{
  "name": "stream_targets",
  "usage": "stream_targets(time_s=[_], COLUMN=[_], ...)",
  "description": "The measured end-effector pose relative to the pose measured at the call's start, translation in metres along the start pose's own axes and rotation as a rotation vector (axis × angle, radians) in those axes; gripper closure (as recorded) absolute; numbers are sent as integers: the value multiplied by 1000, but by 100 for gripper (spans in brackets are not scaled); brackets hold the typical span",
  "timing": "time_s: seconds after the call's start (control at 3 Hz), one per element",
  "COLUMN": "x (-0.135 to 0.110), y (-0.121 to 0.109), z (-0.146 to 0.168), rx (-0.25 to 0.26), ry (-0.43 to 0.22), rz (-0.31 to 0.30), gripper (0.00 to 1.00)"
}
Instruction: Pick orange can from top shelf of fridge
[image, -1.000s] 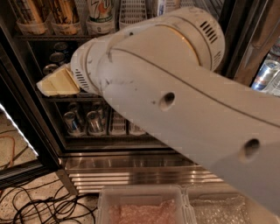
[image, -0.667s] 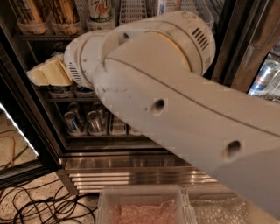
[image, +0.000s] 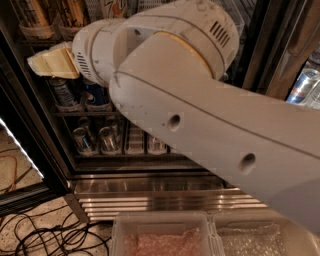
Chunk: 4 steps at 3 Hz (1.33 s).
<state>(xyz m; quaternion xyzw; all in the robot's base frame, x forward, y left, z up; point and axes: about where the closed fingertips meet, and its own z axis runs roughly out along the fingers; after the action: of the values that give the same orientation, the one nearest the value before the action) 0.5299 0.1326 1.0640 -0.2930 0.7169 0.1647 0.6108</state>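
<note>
Just above gripper (image: 35, 62): orange can (image: 30, 12), tall, orange-gold, dark streaks, seated in clear cup (image: 39, 32). Gripper state: can't tell.

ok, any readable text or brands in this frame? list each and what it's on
"7": partial logo on the white-and-green can on the top shelf, cut off by the frame edge.
Orange can: dark markings, unreadable.
Blue cans on the shelf below: labels blurred.
Silver-blue can, far right: blurred.
Gripper, just under the top shelf, left: no text.
</note>
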Motion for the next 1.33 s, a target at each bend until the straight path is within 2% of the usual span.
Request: stream_targets(time_s=[0.33,0.67,1.0,1.33], x=[-16,-24,-21,-13], y=[-1,-7,-15,-12], z=[4,22,51,77], rx=[-5,-4,16,29], ry=[-60,-77,-63,-49], rz=[-1,18,38,36], gripper=[0,13,32,33])
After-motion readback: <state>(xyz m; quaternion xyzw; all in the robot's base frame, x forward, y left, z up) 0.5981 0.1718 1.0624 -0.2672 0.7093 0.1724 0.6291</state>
